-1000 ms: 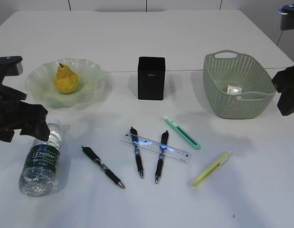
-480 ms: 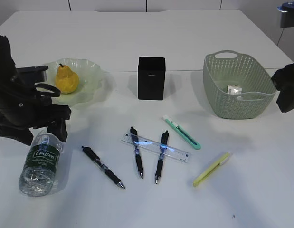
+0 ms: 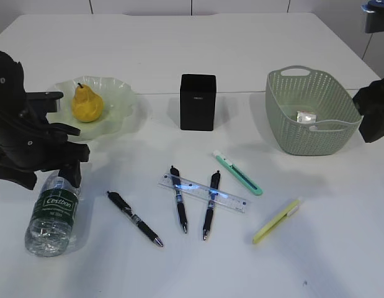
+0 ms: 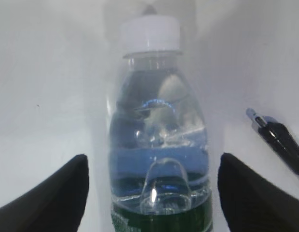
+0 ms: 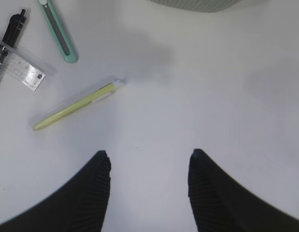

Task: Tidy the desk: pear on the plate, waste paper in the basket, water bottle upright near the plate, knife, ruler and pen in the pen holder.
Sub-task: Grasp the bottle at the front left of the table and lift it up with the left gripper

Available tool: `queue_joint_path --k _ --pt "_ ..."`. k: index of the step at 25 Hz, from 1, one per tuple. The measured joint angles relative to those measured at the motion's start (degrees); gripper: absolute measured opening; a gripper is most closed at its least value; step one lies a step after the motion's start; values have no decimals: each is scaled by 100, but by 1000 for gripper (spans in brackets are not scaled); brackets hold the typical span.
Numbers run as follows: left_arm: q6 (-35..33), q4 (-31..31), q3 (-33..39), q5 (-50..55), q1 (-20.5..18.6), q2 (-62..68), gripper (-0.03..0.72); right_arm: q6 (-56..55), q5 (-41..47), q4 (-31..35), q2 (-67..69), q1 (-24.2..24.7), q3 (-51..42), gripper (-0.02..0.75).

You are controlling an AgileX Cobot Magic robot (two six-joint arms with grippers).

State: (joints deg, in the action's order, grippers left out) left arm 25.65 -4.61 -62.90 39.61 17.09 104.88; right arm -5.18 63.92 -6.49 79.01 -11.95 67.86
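The left claw (image 4: 151, 193) has dropped over the lying water bottle (image 3: 54, 212), jaws wide astride it, probably not touching. Close squarely on the body before standing it beside the plate (image 3: 120, 112).

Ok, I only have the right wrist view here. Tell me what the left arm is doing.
Observer: The left gripper is open, its fingers either side of the water bottle, which lies on its side on the table.
Operator: Give me the bottle's heading.
Observer: Its white cap points toward the plate; the base faces the near table edge.
Operator: Report the plate and basket.
Observer: The pear sits on the plate, and a crumpled white paper lies inside the basket.
Operator: List what's left for the holder that I can't see.
Observer: A third black pen lies apart, right of the bottle. The black pen holder stands upright behind the ruler.
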Motion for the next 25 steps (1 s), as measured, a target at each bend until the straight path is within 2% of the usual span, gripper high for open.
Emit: queue_joint_path --k 19,22,25 --pt "32 43 -11 -338 0 484 588 0 -26 -107 0 0 0 391" --pt "32 65 -11 -337 0 497 538 0 -26 -117 0 0 0 391" --pt "32 78 -21 -326 0 497 448 0 -35 -117 0 0 0 391"
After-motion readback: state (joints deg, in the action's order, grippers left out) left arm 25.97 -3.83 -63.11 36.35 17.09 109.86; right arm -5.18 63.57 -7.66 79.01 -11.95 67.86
